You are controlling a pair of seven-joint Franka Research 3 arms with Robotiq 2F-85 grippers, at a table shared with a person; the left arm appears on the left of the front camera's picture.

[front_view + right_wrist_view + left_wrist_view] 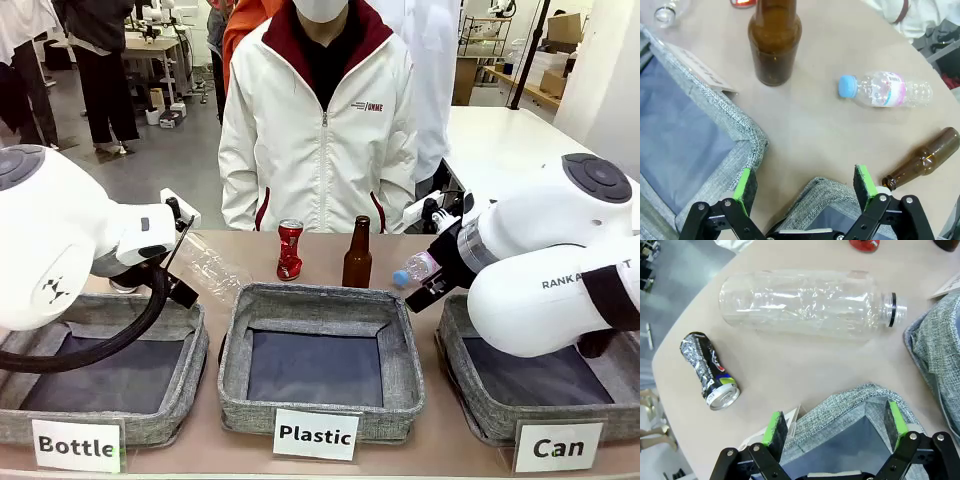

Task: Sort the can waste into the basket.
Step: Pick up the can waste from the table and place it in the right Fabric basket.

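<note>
Red crushed can (290, 250) stands upright at 12 o'clock of the middle basket (320, 295), just beside a brown glass bottle (357, 255) at its 3 o'clock. The other one, the black can (709, 370), lies on its side on the desk (790, 370), roughly 10 o'clock from the left hand (834, 424), with a big clear plastic bottle (805, 302) at 12. Both hands are spread wide and carry nothing. The right hand (805, 184) hangs over a grey woven rim. The Can basket (455, 330) sits at 4 o'clock from the red one, under the right arm (560, 290).

My take: nothing's picked yet, so this is the reach. For the black can I'd drop straight down and pinch across its dented waist, keeping the pads off the clear bottle. For the red one, come in from 9 o'clock so the fingers don't knock the brown bottle over.

Readable stuff: the white cards (315, 434) on the basket fronts say "Bottle", "Plastic", "Can", running 9 to 3 o'clock. The right arm shows "RANK A". The black can's print is too crumpled to read.
</note>
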